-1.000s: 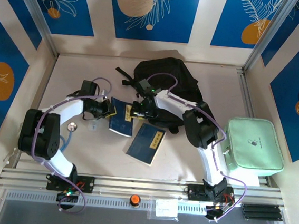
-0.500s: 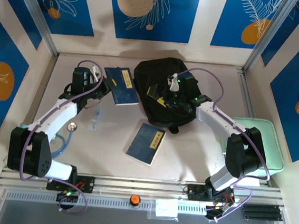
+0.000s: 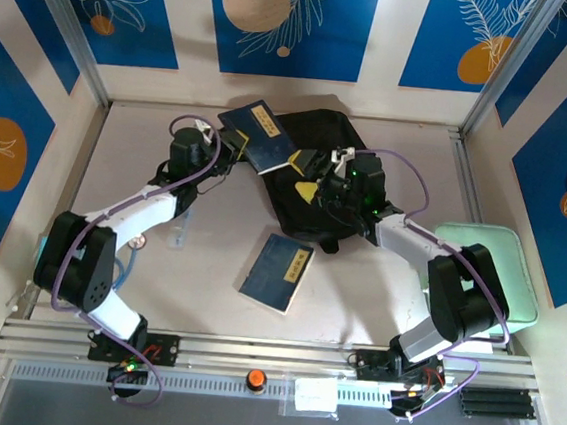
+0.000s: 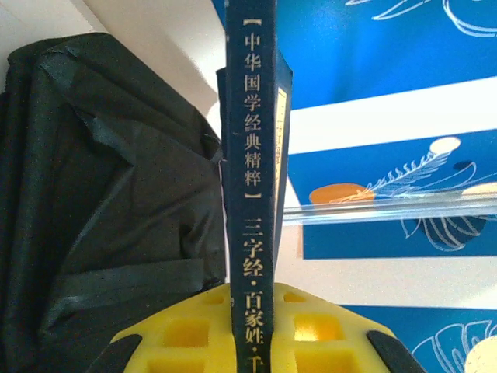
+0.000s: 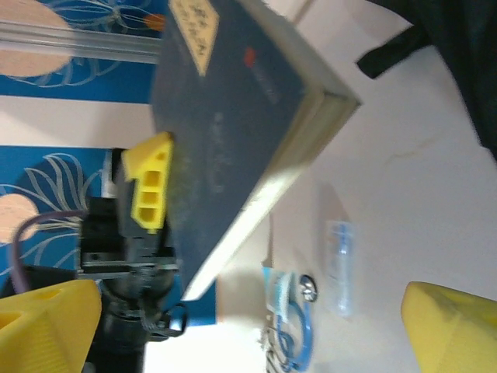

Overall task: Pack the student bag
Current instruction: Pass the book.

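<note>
The black student bag [image 3: 331,192] lies at the back middle of the table. My left gripper [image 3: 225,147] is shut on a dark blue book [image 3: 258,135] and holds it in the air over the bag's left top edge. In the left wrist view the book's spine [image 4: 250,194] stands clamped between the yellow pads [image 4: 178,334], with the bag's fabric [image 4: 101,194] to the left. My right gripper [image 3: 305,172] hovers open over the bag, facing the book. Its wrist view shows the book's cover [image 5: 233,101], a left finger [image 5: 151,183] and its own spread fingertips [image 5: 46,318].
A second dark blue book [image 3: 278,270] lies flat in the middle of the table. A mint-green zip case [image 3: 493,278] sits at the right edge. A blue stethoscope [image 3: 135,243] and a clear tube [image 3: 177,232] lie by the left arm.
My left gripper has carried the book right and farther back, to the bag's left top edge. My right gripper has shifted a little right and farther back over the bag.
</note>
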You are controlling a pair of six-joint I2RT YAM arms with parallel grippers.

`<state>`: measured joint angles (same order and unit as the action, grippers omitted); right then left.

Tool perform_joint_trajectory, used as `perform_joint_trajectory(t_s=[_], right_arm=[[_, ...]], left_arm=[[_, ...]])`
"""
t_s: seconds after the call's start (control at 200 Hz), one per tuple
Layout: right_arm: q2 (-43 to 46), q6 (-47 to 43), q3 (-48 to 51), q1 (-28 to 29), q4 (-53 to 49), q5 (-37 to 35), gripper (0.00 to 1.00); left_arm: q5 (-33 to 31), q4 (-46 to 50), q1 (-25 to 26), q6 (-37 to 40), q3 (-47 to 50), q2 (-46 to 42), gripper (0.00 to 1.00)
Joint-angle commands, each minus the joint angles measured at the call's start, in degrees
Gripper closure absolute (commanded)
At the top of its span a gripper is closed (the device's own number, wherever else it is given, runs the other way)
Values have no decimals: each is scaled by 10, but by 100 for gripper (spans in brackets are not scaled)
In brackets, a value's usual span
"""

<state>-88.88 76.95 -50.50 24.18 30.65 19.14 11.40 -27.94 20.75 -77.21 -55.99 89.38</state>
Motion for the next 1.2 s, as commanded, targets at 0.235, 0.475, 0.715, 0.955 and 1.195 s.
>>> perform_joint_trajectory(t_s=[0.235,0.475,0.715,0.955,1.195], right_arm=[[-76,90,-52,3,128,6,2],[-112,104,-80,8,156,8,30],[-141,120,-82,9,202,12,55],[-107,80,-60,-3,151,2,83],[-18,-32,-25,-41,6,-14,93]], left_arm=[[-36,-94,32,-81,-26,20,100],[-23,-101,36,-87,-36,32,100],[-8,-107,37,-80,-40,41,100],[11,-35,38,-33,-61,39,89],[60,74,41,120,-91,43,41]])
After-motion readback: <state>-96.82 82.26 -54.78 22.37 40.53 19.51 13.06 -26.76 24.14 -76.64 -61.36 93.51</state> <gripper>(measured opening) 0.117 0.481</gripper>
